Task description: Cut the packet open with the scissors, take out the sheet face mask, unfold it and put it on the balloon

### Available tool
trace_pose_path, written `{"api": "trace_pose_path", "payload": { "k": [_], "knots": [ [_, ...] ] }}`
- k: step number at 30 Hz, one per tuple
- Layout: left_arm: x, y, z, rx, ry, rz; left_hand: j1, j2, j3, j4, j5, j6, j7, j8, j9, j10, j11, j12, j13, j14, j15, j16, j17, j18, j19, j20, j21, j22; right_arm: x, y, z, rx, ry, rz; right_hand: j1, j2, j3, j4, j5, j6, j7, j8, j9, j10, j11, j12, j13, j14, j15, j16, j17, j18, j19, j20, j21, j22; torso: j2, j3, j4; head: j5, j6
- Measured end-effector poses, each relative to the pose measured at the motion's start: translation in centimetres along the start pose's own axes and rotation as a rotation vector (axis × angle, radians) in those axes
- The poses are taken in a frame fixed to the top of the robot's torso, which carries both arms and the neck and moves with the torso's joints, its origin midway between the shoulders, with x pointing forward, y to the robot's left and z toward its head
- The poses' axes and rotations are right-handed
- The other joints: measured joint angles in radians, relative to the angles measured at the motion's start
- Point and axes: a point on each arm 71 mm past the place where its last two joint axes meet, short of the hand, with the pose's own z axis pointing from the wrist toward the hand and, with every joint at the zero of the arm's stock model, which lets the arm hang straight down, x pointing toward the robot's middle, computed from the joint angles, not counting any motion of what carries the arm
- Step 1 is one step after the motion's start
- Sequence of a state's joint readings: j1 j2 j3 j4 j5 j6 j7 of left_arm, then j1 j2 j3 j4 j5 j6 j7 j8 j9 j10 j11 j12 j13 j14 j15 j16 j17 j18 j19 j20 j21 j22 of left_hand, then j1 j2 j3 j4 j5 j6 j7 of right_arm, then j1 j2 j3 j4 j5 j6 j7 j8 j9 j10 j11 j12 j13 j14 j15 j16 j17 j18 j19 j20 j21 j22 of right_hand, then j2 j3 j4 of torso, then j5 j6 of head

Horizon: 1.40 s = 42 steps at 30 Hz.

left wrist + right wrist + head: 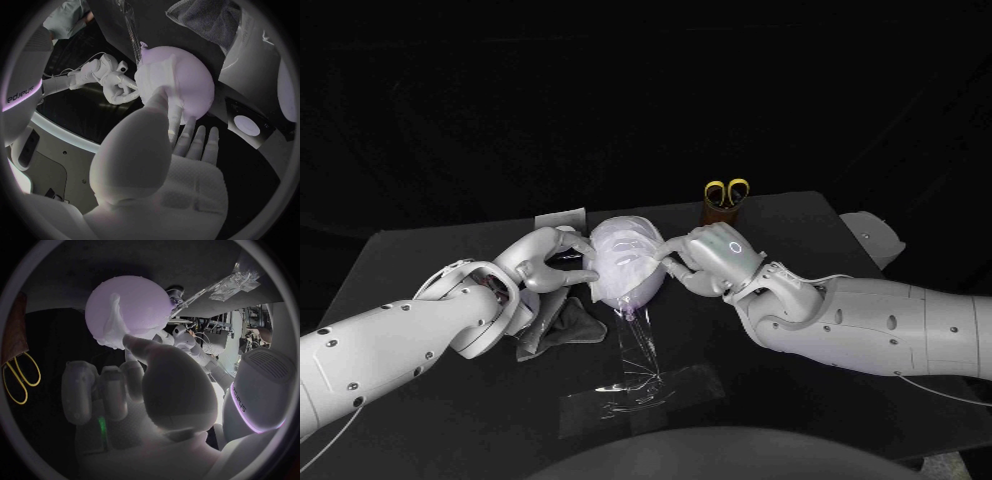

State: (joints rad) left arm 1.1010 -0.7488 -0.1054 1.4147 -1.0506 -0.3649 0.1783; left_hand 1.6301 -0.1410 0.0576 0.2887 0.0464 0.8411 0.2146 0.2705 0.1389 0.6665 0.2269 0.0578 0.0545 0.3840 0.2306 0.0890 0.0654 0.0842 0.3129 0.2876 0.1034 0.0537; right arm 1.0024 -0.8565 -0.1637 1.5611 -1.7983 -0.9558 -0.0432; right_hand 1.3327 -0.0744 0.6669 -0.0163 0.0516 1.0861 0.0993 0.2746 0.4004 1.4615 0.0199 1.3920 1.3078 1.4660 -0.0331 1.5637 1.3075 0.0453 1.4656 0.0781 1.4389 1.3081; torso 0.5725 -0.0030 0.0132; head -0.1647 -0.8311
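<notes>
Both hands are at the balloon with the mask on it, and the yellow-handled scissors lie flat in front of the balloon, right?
No. The head view shows the scissors standing handles-up in a brown holder behind the balloon, not lying in front of it. The left hand and right hand are at the balloon with the mask on it.

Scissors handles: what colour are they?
Yellow. The scissors show best in the head view.

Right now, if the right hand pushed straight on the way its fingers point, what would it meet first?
The sheet face mask on the balloon; the right hand seems to touch its edge. The left hand lies beyond, on the balloon's far side.
</notes>
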Motion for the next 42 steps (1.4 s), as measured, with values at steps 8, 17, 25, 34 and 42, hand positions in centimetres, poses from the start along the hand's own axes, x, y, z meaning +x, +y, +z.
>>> {"api": "trace_pose_path", "payload": {
  "k": [8, 17, 25, 34, 42],
  "knots": [
    [0.0, 0.0, 0.0, -0.004, 0.002, -0.003, 0.000, 0.000, -0.005, 0.000, 0.000, 0.000, 0.000, 0.000, 0.000, 0.000, 0.000, 0.000, 0.000, 0.000, 0.000, 0.000, 0.000, 0.000, 0.000, 0.000, 0.000, 0.000, -0.9, 0.4, 0.6, -0.015, -0.018, 0.002, -0.025, -0.007, 0.043, -0.001, 0.000, -0.008, -0.002, 0.043, 0.015, 0.002, -0.003, 0.012, 0.000, 0.002, -0.005, 0.004, 0.001, 0.000, 0.002, -0.005, 0.011, 0.000, 0.000, 0.0002, 0.0000, -0.003, 0.000],
    [0.1, 0.0, 0.1, -0.004, 0.003, -0.006, 0.000, 0.000, -0.005, 0.000, 0.000, 0.000, 0.000, 0.000, 0.000, -0.007, 0.000, -0.004, -0.001, 0.000, 0.000, -0.004, 0.000, 0.000, 0.000, 0.000, 0.000, 0.000, -2.9, 0.1, 2.4, -0.027, -0.062, -0.028, -0.040, -0.021, 0.049, -0.003, 0.000, -0.009, -0.008, 0.066, 0.015, 0.003, -0.004, 0.031, 0.000, -0.001, -0.008, 0.004, 0.001, -0.016, -0.001, -0.008, 0.042, -0.001, 0.000, -0.0004, 0.0018, -0.006, 0.002],
    [0.1, 0.0, 0.2, -0.005, 0.004, -0.008, 0.000, 0.000, -0.005, 0.000, 0.000, 0.000, 0.000, 0.000, -0.001, -0.007, 0.000, -0.004, -0.001, 0.000, 0.000, -0.004, 0.000, 0.000, 0.000, 0.000, 0.000, 0.000, -4.2, -1.0, 2.5, 0.013, -0.076, -0.058, -0.123, -0.092, 0.004, 0.028, 0.001, -0.087, 0.007, 0.045, 0.062, 0.006, -0.001, -0.016, 0.000, -0.001, -0.008, 0.003, 0.000, -0.016, -0.001, -0.008, 0.010, -0.001, 0.000, -0.0021, 0.0013, -0.006, 0.004],
    [0.1, 0.0, 0.2, -0.008, 0.004, -0.010, 0.000, 0.000, -0.011, 0.000, 0.000, 0.000, 0.000, -0.004, -0.001, -0.007, 0.000, -0.004, -0.001, 0.000, 0.000, -0.004, 0.000, -0.001, 0.000, 0.000, 0.000, 0.000, -4.7, -1.5, 2.0, 0.049, -0.068, -0.058, -0.120, -0.139, -0.025, 0.043, 0.001, -0.114, 0.021, 0.018, 0.044, 0.000, 0.018, -0.034, 0.000, 0.000, 0.001, -0.001, 0.000, -0.016, 0.001, -0.006, -0.008, 0.000, 0.000, 0.0003, 0.0000, -0.004, 0.008],
    [0.1, 0.1, 0.2, -0.010, 0.004, -0.012, 0.000, 0.000, -0.011, 0.000, 0.000, 0.000, 0.000, -0.004, 0.000, -0.007, 0.000, -0.004, -0.001, 0.000, 0.000, -0.004, 0.000, -0.001, 0.000, 0.000, 0.000, 0.000, -4.7, -1.7, 1.8, 0.069, -0.045, -0.055, -0.094, -0.141, -0.035, 0.045, 0.001, -0.113, 0.025, 0.008, 0.039, -0.006, 0.023, -0.045, -0.001, 0.000, 0.008, -0.009, 0.001, -0.016, 0.000, 0.001, -0.017, 0.000, 0.000, 0.0008, 0.0001, -0.007, 0.010]
  ]
}}
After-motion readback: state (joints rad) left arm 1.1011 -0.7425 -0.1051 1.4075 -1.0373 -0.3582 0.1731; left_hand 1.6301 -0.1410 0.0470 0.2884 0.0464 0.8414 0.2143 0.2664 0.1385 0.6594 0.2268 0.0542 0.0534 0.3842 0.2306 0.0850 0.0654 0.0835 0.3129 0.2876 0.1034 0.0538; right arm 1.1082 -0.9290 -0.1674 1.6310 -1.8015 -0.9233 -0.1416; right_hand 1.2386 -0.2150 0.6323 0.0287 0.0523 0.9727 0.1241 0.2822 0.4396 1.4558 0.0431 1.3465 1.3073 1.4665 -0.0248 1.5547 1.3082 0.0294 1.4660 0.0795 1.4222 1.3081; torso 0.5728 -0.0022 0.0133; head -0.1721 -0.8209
